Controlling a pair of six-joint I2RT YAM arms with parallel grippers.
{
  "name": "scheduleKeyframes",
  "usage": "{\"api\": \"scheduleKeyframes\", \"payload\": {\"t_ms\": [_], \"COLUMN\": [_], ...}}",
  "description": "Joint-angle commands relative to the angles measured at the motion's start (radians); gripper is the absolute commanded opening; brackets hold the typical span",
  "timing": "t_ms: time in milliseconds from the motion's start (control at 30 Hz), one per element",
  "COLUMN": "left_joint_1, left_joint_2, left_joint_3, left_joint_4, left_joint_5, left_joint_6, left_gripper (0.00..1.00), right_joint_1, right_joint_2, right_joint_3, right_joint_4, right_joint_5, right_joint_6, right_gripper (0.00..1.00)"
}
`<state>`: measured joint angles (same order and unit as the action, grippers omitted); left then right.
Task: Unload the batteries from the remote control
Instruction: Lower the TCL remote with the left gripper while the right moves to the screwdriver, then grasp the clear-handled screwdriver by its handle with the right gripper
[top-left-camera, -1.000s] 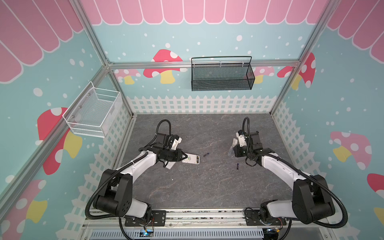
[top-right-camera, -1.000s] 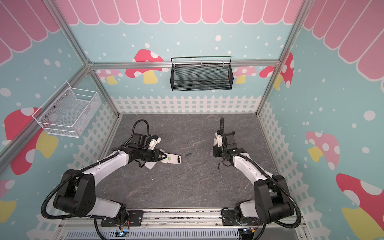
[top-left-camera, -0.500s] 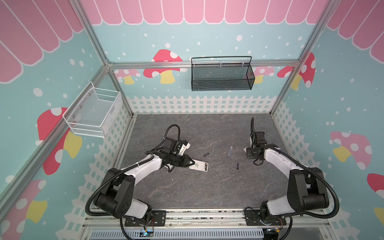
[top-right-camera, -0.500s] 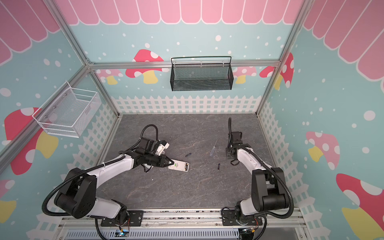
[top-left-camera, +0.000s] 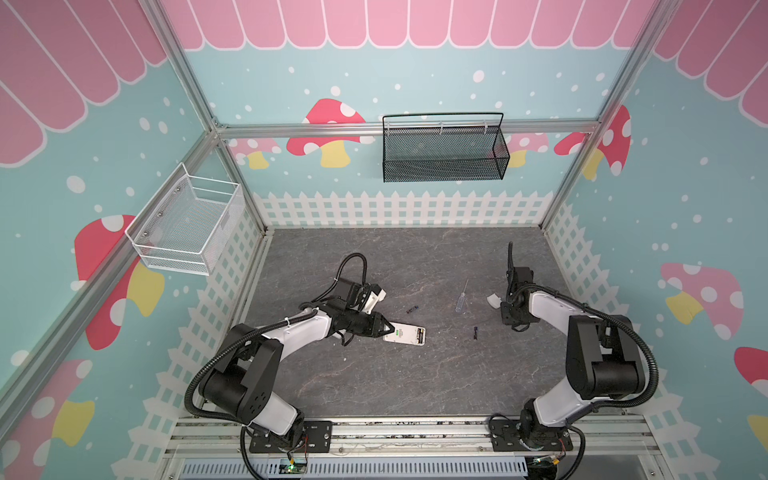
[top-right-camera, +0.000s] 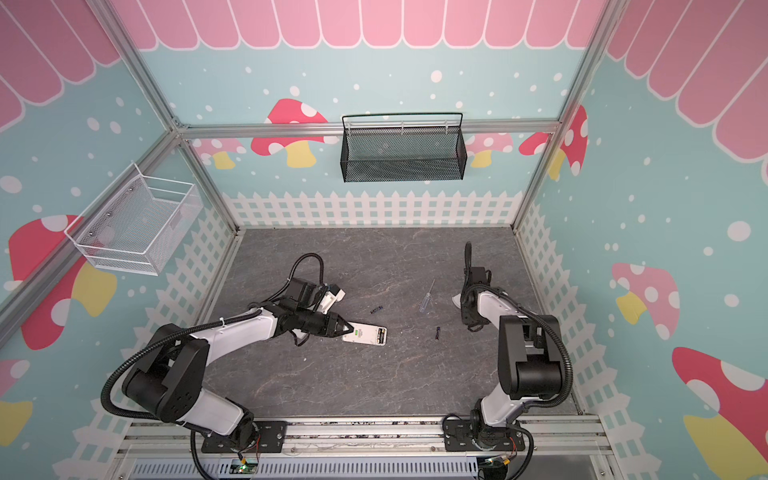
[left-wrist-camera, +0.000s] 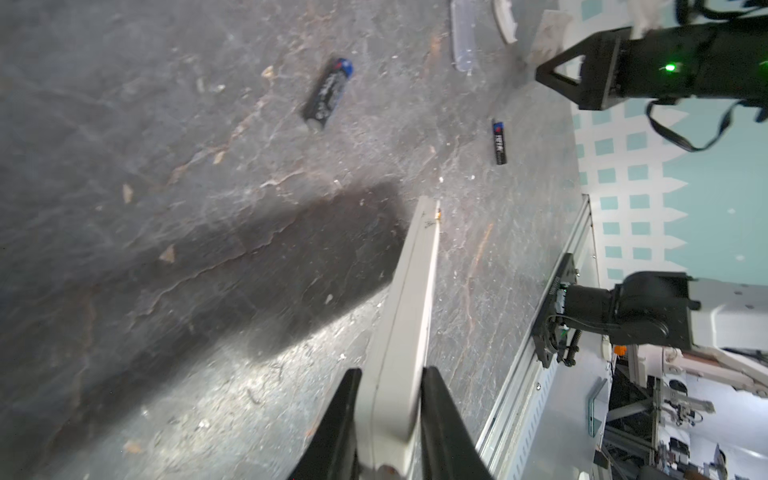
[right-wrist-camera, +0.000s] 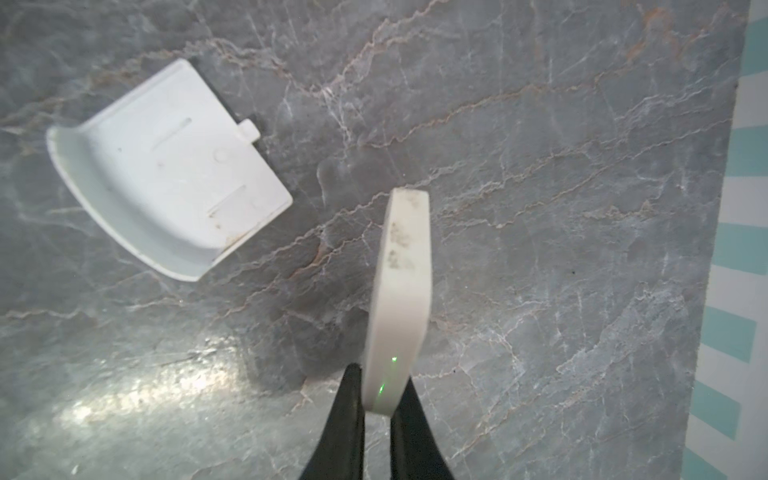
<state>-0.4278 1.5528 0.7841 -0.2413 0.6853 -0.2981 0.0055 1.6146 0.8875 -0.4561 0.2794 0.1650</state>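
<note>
Two gold-ended batteries (top-left-camera: 420, 332) sit in the open compartment at the right end of the remote control (top-left-camera: 400, 335), just left of centre in both top views. The remote is held off the table (top-left-camera: 374, 386) by the left gripper, its long axis running left to right and dipping slightly rightward. That puts these batteries at the end farthest from the left gripper (top-left-camera: 387, 328), which meets the remote's left end along that same axis. Two more are already out: a loose battery (top-left-camera: 412, 308) just above the remote and a dark battery (top-left-camera: 476, 331) to its right.

We judge the coming move turns on this end-to-end layout. The left arm is much the nearer, yet it stands at the wrong end for the compartment. The right gripper (right-wrist-camera: 380, 374) is well apart at the right of the frame, past the screwdriver (top-left-camera: 460, 298).

The top views show the compartment and its gold ends. The left wrist view shows the remote only edge-on, but it does show the left fingers (left-wrist-camera: 343, 415) close against both sides of the near end. They pinch it. Only the right wrist view shows the right fingers squeezed onto a thin white slab (right-wrist-camera: 405, 270), beside the battery cover (right-wrist-camera: 166, 166) lying on the table. We cannot tell what the slab is.
</note>
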Motion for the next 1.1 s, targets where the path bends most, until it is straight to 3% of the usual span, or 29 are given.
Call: {"api": "scheduleKeyframes", "payload": {"t_ms": [0, 133, 433, 600, 800, 1067], "left_joint_1": [0.001, 0.012, 0.087, 0.108, 0.175, 0.269], "left_joint_2": [0.012, 0.000, -0.060, -0.097, -0.128, -0.181], "left_joint_3": [-0.001, -0.007, 0.010, 0.048, 0.070, 0.093], "left_joint_4": [-0.055, -0.057, -0.080, -0.094, -0.077, -0.100], "left_joint_5": [-0.085, -0.117, -0.167, -0.191, -0.188, -0.271], "left_joint_6": [-0.006, 0.001, 0.037, 0.093, 0.115, 0.196], "left_gripper": [0.35, 0.48, 0.58, 0.68, 0.86, 0.95], "right_joint_1": [-0.006, -0.005, -0.006, -0.006, 0.013, 0.164], "right_joint_2": [0.003, 0.001, -0.035, -0.076, -0.140, -0.029], "right_joint_3": [0.000, -0.003, -0.006, 0.016, 0.073, 0.140], "right_joint_4": [-0.003, 0.008, -0.001, -0.012, 0.022, 0.095], "right_joint_5": [-0.025, -0.047, -0.055, -0.089, -0.223, -0.240], "right_joint_6": [-0.013, -0.014, -0.006, 0.015, 0.124, 0.262], "right_gripper": [0.10, 0.19, 0.37, 0.39, 0.40, 0.40]}}
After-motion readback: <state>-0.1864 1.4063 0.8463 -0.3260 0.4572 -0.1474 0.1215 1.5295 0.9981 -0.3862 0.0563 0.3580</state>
